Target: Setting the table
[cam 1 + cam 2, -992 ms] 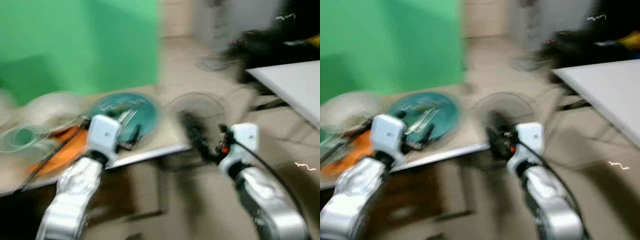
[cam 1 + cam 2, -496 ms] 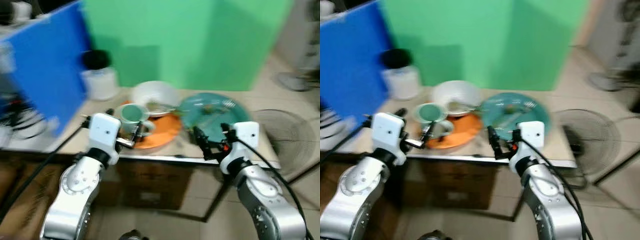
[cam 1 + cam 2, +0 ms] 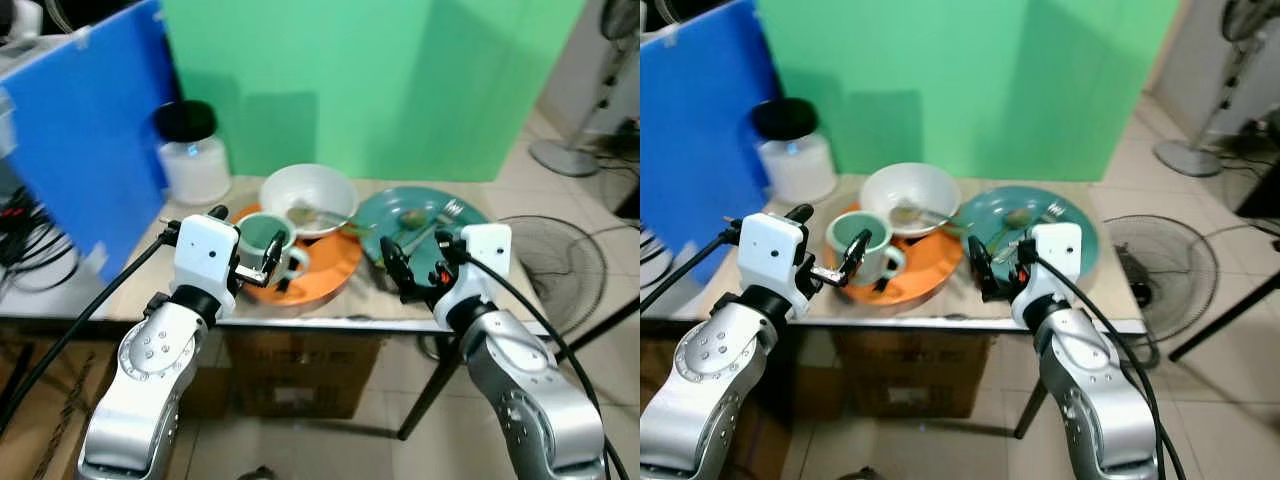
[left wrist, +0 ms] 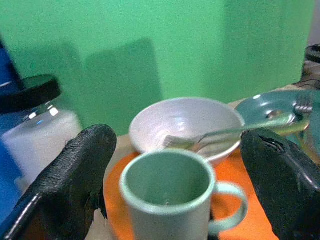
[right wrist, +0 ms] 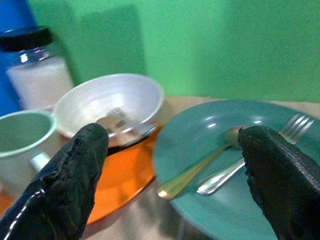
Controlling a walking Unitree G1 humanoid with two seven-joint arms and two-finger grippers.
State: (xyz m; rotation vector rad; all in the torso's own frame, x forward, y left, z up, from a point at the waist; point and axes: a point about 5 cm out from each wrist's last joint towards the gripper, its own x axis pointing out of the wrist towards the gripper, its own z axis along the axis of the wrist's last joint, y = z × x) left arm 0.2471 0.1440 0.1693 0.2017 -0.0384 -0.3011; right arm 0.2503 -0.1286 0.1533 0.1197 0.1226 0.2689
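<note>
Held the left hand (image 4: 170, 165) wide open with the green mug (image 4: 167, 197) just ahead between its fingers, right hand (image 5: 170, 165) open facing the teal plate (image 5: 235, 165).

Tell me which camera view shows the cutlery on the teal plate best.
The right wrist view: the gold spoon and silver fork lie large and sharp on the teal plate. Both eye views show them small; the left wrist view catches the fork's tines at its edge.

Staged test room, green backdrop (image 3: 370, 80), floor fan (image 3: 560, 270), tiled floor (image 3: 600, 360)
</note>
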